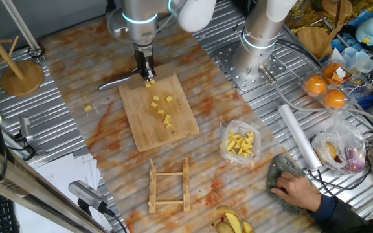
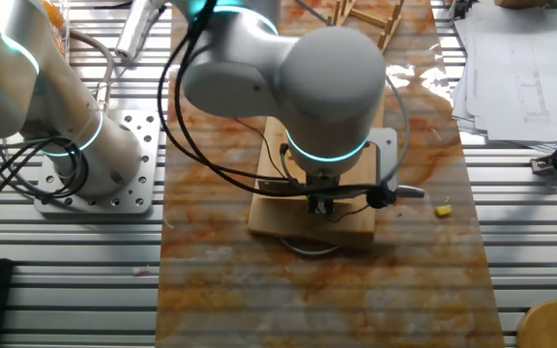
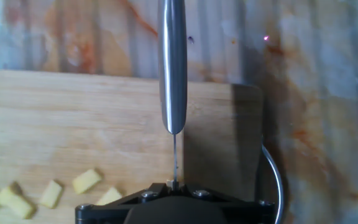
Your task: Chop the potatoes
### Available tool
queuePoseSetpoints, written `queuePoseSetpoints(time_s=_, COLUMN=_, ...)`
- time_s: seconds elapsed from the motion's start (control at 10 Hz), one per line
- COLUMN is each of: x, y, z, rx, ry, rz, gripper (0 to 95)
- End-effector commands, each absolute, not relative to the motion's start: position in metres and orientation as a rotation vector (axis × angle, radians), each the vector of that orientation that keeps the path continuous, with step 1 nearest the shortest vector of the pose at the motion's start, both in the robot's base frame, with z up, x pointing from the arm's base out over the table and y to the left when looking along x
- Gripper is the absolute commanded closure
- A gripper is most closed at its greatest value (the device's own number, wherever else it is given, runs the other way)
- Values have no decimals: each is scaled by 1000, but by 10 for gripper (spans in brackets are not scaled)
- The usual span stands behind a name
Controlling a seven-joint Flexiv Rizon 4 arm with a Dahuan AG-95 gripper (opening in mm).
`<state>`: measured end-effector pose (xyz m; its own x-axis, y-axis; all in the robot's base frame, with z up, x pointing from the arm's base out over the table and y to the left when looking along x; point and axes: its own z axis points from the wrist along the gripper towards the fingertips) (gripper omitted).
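Hand (image 1: 146, 72) upright over cutting board (image 1: 173, 126), gripping knife (image 3: 173, 68).

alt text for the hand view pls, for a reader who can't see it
Looking down along the gripper, a knife is held edge-on above a wooden cutting board on an orange-marbled table. A few small yellow potato pieces lie on the board at lower left, apart from the blade.

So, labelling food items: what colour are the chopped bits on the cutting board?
Pale yellow potato bits, clearest in one fixed view.
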<state>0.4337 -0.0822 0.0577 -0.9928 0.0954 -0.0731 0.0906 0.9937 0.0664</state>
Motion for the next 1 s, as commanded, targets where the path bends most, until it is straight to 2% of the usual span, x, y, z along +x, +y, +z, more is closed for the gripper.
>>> queuePoseSetpoints(time_s=0.1, x=427, y=-64, z=83, rx=149, ry=3077, rz=126, gripper=950)
queuePoseSetpoints(time_s=0.2, x=426, y=-59, z=86, rx=134, ry=3082, rz=85, gripper=950)
queuePoseSetpoints(time_s=0.3, x=426, y=-57, z=88, rx=96, ry=3076, rz=172, gripper=950)
queuePoseSetpoints(time_s=0.5, x=426, y=-52, z=89, rx=73, ry=3085, rz=114, gripper=950)
queuePoseSetpoints(time_s=0.7, x=430, y=-46, z=92, rx=66, ry=3079, rz=175, gripper=950)
queuePoseSetpoints(time_s=1.0, x=452, y=-26, z=103, rx=128, ry=3086, rz=178, gripper=950)
